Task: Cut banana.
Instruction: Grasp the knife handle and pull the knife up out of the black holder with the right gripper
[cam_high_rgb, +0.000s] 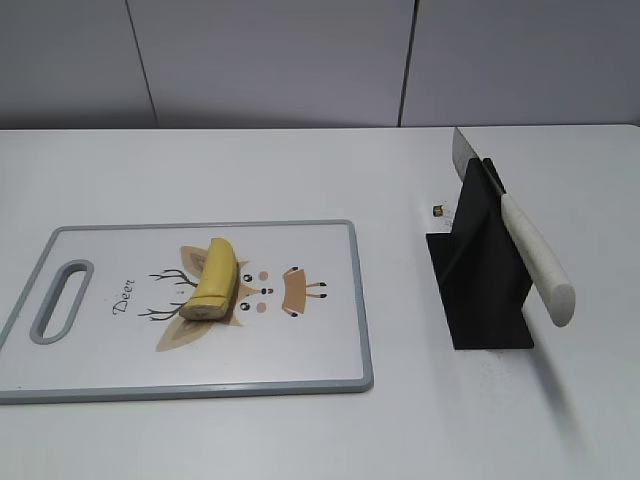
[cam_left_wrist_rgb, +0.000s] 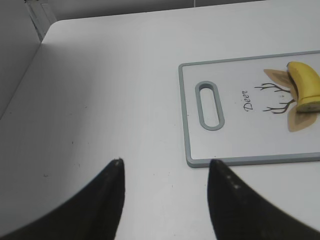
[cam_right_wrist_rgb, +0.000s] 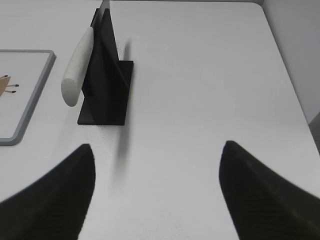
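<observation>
A short yellow banana (cam_high_rgb: 214, 280) lies on a white cutting board (cam_high_rgb: 320, 350) with a grey rim and a deer drawing; it also shows in the left wrist view (cam_left_wrist_rgb: 306, 84). A knife with a white handle (cam_high_rgb: 536, 258) rests in a black stand (cam_high_rgb: 482, 290); the right wrist view shows the handle (cam_right_wrist_rgb: 77, 65) and stand (cam_right_wrist_rgb: 106, 90) too. My left gripper (cam_left_wrist_rgb: 165, 162) is open and empty over bare table, left of the board's handle slot (cam_left_wrist_rgb: 210, 106). My right gripper (cam_right_wrist_rgb: 157, 147) is open and empty, nearer than the stand. Neither gripper shows in the exterior view.
A small dark object (cam_high_rgb: 438, 210) lies on the table just behind the stand. The white table (cam_high_rgb: 560, 420) ends at a grey wall at the back; its left edge (cam_left_wrist_rgb: 42, 42) and right edge (cam_right_wrist_rgb: 285, 65) show in the wrist views.
</observation>
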